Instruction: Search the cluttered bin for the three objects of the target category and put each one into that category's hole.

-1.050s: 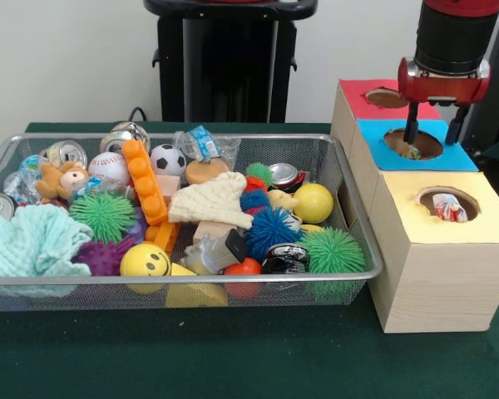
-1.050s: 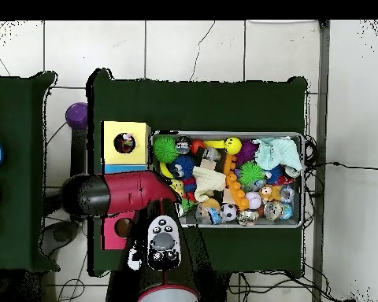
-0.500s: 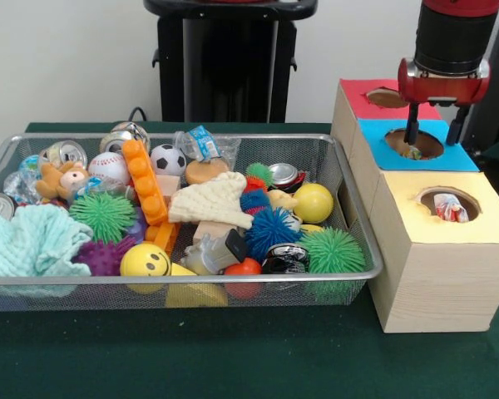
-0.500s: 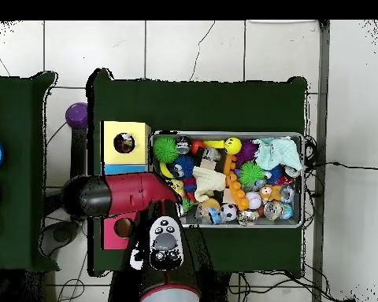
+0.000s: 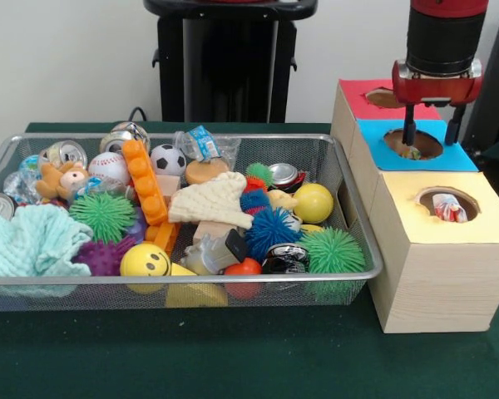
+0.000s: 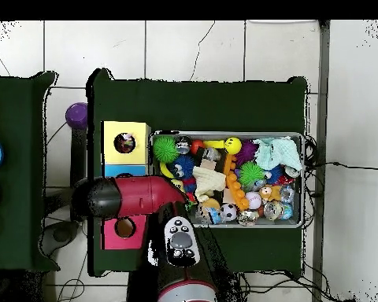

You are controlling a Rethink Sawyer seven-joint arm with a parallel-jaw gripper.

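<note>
Gripper (image 5: pixel 431 133) hung over the blue hole (image 5: pixel 412 143), jaws spread, nothing held. Wire bin (image 5: pixel 359 249) sat beside the box, full.

purple ball (image 6: pixel 76 115): on tiled floor (image 6: pixel 192 47) | second green table (image 6: pixel 15 157): beside it

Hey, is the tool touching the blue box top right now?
Apart. In the front view the tool hangs open above the blue hole; both fingertips end in the air, only the left one over the opening, clear of the blue box top.
</note>
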